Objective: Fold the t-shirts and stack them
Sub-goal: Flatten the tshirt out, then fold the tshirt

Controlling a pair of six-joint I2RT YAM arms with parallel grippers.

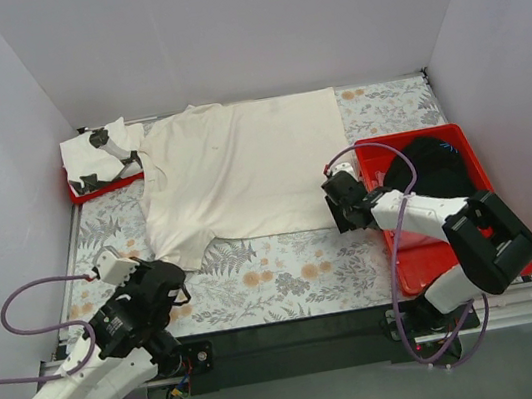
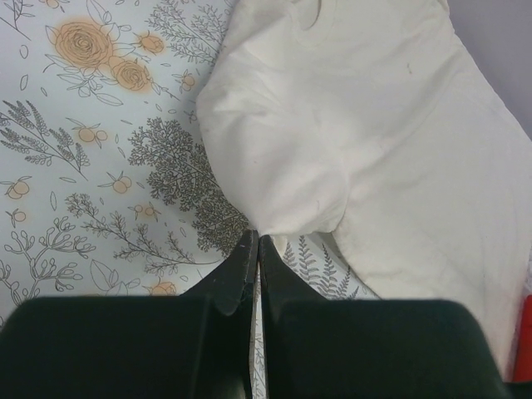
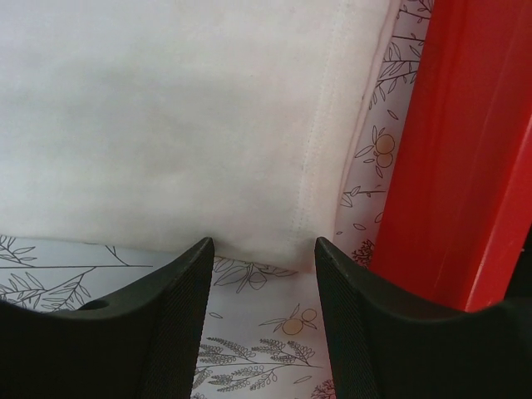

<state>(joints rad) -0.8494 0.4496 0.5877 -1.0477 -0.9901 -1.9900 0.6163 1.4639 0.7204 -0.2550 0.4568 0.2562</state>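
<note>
Cream-white cotton t-shirt lies spread flat in the upper middle of the top view, on the table's floral-printed cover. One sleeve points toward the lower left.

Left gripper sits lower left, just off that sleeve's end. In the left wrist view the black fingers are pressed together. Their tips meet the sleeve edge of the shirt, but I cannot tell whether any cloth is pinched.

Right gripper is right of centre, at the shirt's lower right corner. In the right wrist view its fingers stand wide apart. The hemmed corner of the shirt reaches into the gap, between the open fingertips.

Large red plastic tray sits at the right edge, beside the right gripper, with a black t-shirt inside. Small red plastic tray sits in the upper left and carries a folded white t-shirt with black marks.
</note>
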